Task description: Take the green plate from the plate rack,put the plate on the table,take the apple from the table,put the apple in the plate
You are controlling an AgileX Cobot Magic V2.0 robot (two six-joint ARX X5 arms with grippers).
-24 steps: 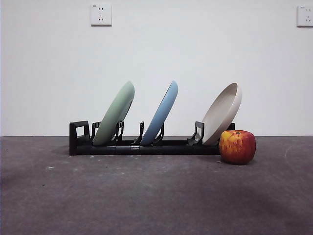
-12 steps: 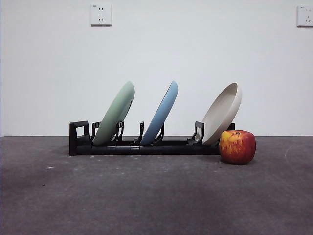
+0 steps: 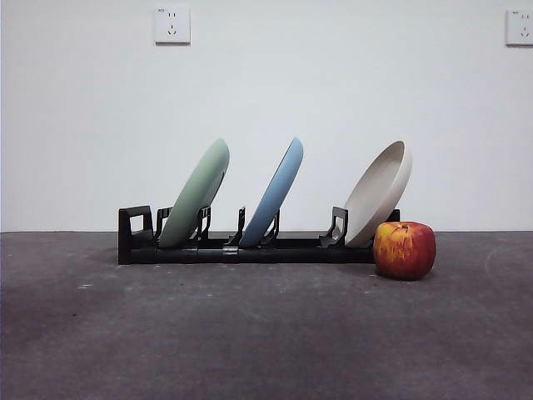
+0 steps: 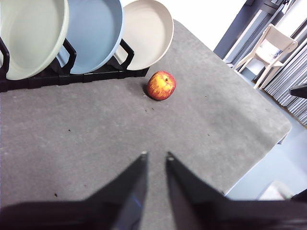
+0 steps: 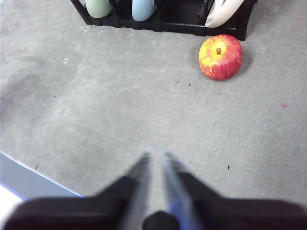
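Presently the left claw (image 4: pixel 155 155) hangs above bare desk (image 4: pixel 96 139), its two black jaws nearly together with only a thin slit between the tips, grasping nothing. The right claw (image 5: pixel 155 155) hangs the same way over another bare stretch of the desk, jaws drawn close with a narrow gap, nothing between them. Neither arm shows in the front view.

Out from the left claw, the apple (image 4: pixel 161 85) sits well apart on the dark grey surface, red with yellow-orange streaks, stem dimple up. From the right wrist view the apple lies near the end of the plate rack (image 5: pixel 192 19), just in front of it.

In the front view the plate rack (image 3: pixel 250 248) is a long, low black frame standing on the desk before a white wall. Three plates lean in its slots, all tilted the same way. The green plate (image 3: pixel 196 193) stands in the slot nearest the rack's left end in that view, a light blue plate (image 3: pixel 275 193) in the middle, and a beige plate (image 3: pixel 381 192) at the other end. The apple (image 3: pixel 405 249) rests on the desk beside the beige plate's lower edge, overlapping the rack's end in that view. Two wall sockets (image 3: pixel 171 25) sit high on the wall.
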